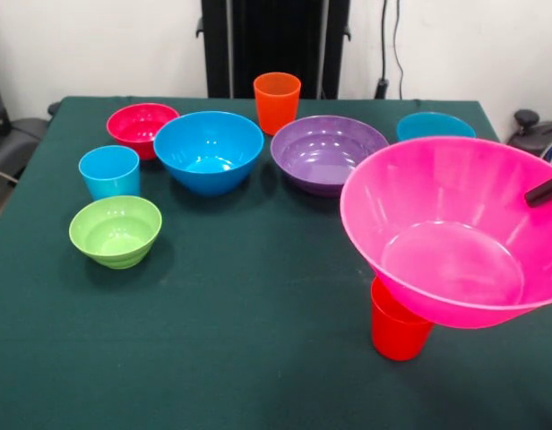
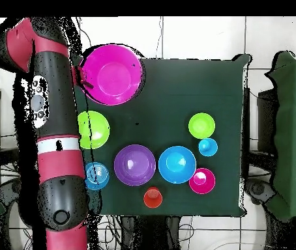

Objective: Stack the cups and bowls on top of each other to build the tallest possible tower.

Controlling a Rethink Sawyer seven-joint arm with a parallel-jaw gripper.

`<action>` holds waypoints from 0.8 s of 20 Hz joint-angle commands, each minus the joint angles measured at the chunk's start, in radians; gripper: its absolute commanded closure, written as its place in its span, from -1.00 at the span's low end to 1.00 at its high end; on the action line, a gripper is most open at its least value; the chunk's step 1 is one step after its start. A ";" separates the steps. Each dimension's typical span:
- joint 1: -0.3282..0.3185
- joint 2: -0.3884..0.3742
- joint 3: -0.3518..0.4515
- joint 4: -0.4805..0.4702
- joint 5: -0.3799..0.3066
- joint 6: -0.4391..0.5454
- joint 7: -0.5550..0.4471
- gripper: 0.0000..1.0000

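My gripper (image 1: 547, 190) (image 2: 80, 71) is shut on the rim of the large hot pink bowl (image 1: 451, 228) (image 2: 111, 73) and holds it tilted over the red cup (image 1: 400, 330). The bowl hides the cup's top, so I cannot tell whether they touch. The other pieces stand singly: purple bowl (image 1: 328, 152) (image 2: 135, 164), blue bowl (image 1: 208, 150) (image 2: 177, 164), orange cup (image 1: 277, 100) (image 2: 152, 196), small crimson bowl (image 1: 142, 124) (image 2: 202, 180), light blue cup (image 1: 109, 170) (image 2: 208, 146), small lime bowl (image 1: 116, 230) (image 2: 201, 124), second blue bowl (image 1: 435, 125) (image 2: 97, 174). A larger lime bowl (image 2: 93, 128) shows only from overhead.
The dark green table (image 1: 258, 358) (image 2: 177, 84) carries everything. The red and black arm (image 2: 53, 130) lies along the table's left side in the overhead view, beside the second blue bowl. The black pedestal (image 1: 276, 45) stands behind the table.
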 commanded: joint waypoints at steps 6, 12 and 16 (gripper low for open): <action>-0.022 -0.021 -0.003 0.047 -0.061 -0.071 -0.230 1.00; -0.020 -0.030 0.027 0.059 -0.086 -0.083 -0.256 1.00; 0.000 -0.038 0.076 0.092 -0.123 -0.102 -0.257 1.00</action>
